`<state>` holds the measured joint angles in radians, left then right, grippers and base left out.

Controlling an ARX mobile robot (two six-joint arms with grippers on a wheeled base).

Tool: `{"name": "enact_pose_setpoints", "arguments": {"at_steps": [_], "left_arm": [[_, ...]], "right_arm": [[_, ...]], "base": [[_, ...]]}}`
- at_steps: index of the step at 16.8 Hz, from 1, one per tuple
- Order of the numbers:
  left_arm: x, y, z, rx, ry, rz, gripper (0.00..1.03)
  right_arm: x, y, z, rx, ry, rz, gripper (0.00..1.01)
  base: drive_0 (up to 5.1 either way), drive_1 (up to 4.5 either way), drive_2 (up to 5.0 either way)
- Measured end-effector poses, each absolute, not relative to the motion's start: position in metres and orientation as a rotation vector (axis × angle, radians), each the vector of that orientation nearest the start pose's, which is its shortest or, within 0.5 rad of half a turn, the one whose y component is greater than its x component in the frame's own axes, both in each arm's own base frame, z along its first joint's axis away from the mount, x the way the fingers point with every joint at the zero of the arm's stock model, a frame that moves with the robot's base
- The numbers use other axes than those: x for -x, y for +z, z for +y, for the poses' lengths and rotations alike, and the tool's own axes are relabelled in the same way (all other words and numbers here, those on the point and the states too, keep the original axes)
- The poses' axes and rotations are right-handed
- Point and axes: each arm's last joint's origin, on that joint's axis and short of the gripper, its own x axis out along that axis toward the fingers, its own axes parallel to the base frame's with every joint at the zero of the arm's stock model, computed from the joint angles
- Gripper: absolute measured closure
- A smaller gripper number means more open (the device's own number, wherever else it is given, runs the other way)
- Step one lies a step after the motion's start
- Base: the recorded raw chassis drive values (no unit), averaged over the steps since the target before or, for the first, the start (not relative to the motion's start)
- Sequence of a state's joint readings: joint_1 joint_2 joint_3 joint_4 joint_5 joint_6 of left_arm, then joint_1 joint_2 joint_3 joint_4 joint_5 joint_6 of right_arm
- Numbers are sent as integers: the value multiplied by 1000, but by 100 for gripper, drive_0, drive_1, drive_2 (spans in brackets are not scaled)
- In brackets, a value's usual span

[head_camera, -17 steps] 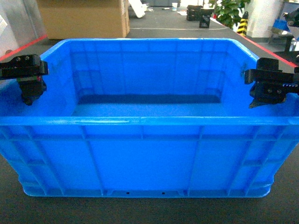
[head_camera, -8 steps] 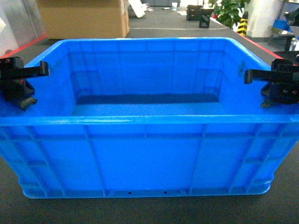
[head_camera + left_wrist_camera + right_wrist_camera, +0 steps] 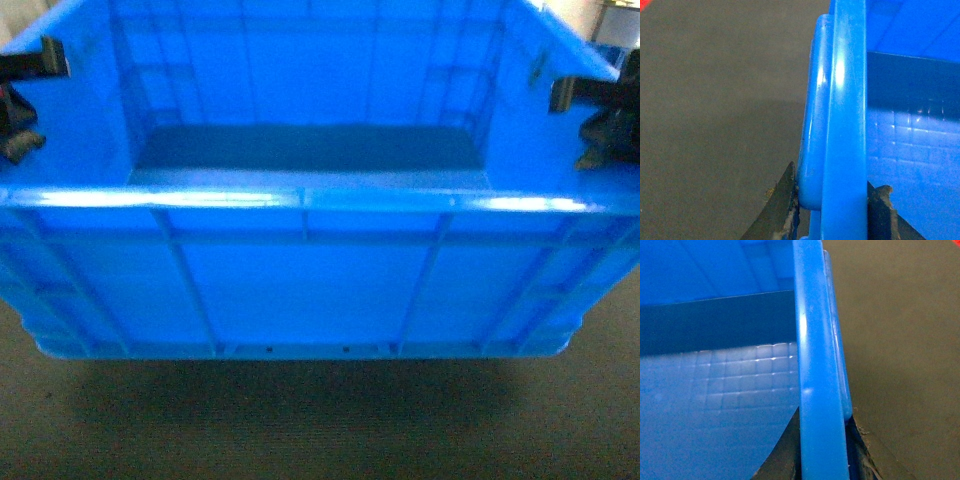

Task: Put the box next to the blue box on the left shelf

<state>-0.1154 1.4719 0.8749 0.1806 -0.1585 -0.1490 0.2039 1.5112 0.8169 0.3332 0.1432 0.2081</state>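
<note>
The box (image 3: 310, 270) fills most of the head view, its near long wall facing the camera with vertical ribs and a bright, glossy top rim running across the middle of the frame. Its open top shows a darker floor and the far wall toward the upper part of the frame. Below it, a dark shadow lies on the grey floor (image 3: 300, 430), beginning right at the box's bottom edge.

The left gripper (image 3: 20, 100) sits at the upper left edge of the head view, on the box's short side wall. In the left wrist view its jaws straddle the rim at the bottom of the frame, one worn dark finger (image 3: 782, 210) outside the wall and the other inside, both pressed against the blue plastic: it is clamped on the box.

The right gripper (image 3: 600, 120) sits at the upper right edge of the head view on the opposite short wall. In the right wrist view its jaws likewise straddle the rim at the bottom of the frame, one finger (image 3: 785, 450) inside and one outside, gripping the box.
</note>
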Motion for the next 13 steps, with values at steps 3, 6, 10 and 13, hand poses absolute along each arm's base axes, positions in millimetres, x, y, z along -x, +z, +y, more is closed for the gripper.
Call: {"name": "enact_pose_setpoints", "arguments": {"at_steps": [3, 6, 10, 13], "left_arm": [[-311, 257, -36, 96, 75, 318, 83], [-299, 261, -41, 89, 83, 245, 84], [-298, 262, -42, 90, 81, 230, 84], [-298, 262, -42, 88, 85, 231, 84]], "right_arm": [[-308, 244, 59, -138, 18, 245, 85], [-299, 249, 57, -140, 16, 223, 85], [-297, 253, 58, -139, 12, 202, 86], [-297, 253, 58, -139, 13, 203, 86]], "base": [[0, 0, 0], [0, 0, 0], [0, 0, 0], [0, 0, 0]]}}
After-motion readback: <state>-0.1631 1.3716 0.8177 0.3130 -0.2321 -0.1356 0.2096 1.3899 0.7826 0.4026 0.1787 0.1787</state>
